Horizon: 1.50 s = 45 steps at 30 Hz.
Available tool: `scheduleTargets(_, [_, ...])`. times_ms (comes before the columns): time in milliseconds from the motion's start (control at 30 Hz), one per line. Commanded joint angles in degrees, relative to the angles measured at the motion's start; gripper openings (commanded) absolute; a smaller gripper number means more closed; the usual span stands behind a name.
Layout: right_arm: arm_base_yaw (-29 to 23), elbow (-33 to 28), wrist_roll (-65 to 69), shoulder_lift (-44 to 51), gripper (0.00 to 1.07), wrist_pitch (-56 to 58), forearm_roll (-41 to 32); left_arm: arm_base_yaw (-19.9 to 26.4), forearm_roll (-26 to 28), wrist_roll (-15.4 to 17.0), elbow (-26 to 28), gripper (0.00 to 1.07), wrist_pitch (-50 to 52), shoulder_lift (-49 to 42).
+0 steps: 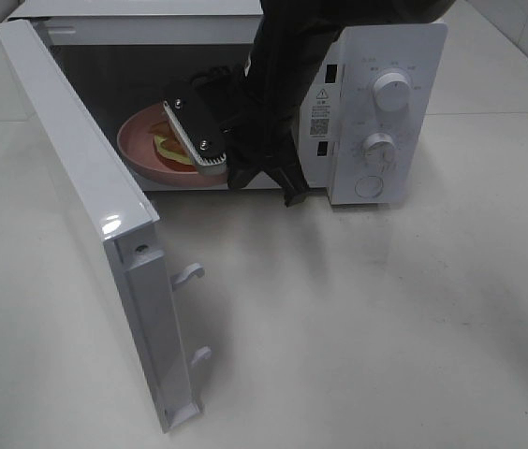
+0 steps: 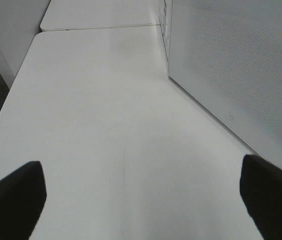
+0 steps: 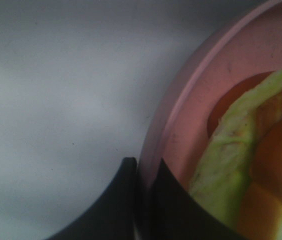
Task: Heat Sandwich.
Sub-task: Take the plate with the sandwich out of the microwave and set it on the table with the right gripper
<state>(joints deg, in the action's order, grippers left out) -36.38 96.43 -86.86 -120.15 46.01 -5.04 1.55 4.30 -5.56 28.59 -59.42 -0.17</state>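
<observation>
The microwave [image 1: 245, 94] sits on the white table [image 1: 386, 327] with its door [image 1: 86, 215] swung wide open toward the left, and inside the dark cavity rests the pink plate [image 1: 138, 150]. On that plate lies the sandwich [image 1: 172, 150]; from the high view only a bit of pale green-yellow filling shows past the arm. Up close in the right wrist view, the sandwich [image 3: 246, 165] shows a floppy pale green layer over orange-red filling, with a lighter patch at its edge, sitting well inside the plate's raised rim [image 3: 181, 100].

The right arm [image 1: 283, 65] reaches down from above into the microwave's opening, covering much of the cavity. Its right gripper [image 3: 140, 200] is pinched tight on the plate's rim, one dark finger [image 3: 111, 210] outside the rim, the other on the inside, just beside the sandwich.

The left gripper [image 2: 141, 195] hangs over bare table outside the microwave's side wall [image 2: 241, 65], fingers spread wide, holding nothing.
</observation>
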Motion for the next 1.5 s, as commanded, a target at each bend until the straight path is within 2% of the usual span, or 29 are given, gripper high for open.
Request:
scheduleTargets(33, [0.3,-2.9,-3.3,3.4,0.00,-1.0,-1.5,0.0,0.2,0.3,-0.3,1.03,0.5,-1.6])
scheduleTargets(467, [0.3,-10.5,-4.4,10.4,0.00,-1.4,-1.4,0.0,0.2,0.3,-0.3,1.03,0.5,-1.6])
scheduleTargets(900, [0.3,-23.3,-4.5,20.7,0.00,-6.6,-2.3,0.0,0.2,0.3,-0.3,1.03,0.5,-1.6])
scheduleTargets(1500, [0.3,-37.0,-0.4,30.7,0.00,-8.3,-2.8,0.0,0.2,0.3,-0.3,1.03,0.5,-1.6])
